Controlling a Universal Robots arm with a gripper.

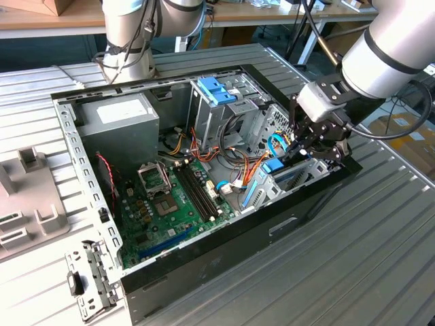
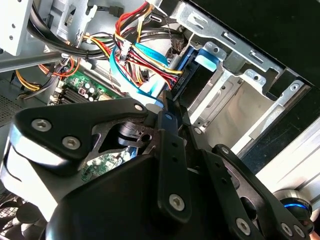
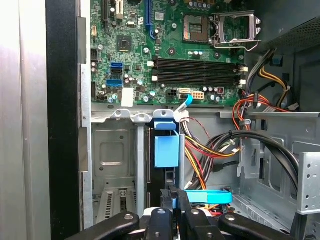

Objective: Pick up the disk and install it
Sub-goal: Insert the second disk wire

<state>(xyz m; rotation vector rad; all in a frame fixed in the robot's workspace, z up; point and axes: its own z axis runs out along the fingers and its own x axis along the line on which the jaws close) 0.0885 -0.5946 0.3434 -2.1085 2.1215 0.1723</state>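
Disk (image 3: pixel 166 150) stands in its bay, cables (image 3: pixel 210 150) just beside.

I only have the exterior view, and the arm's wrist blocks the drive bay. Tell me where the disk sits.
Observer: In the first wrist view the disk stands on edge in a slot of the drive cage, directly ahead of the gripper, with its blue bracket facing the camera.
Operator: Report what lies on either side of it.
Observer: Toward the black case wall there is a neighbouring compartment showing bare grey metal. On the other side a wire bundle of red, yellow and black leads runs close alongside the disk.
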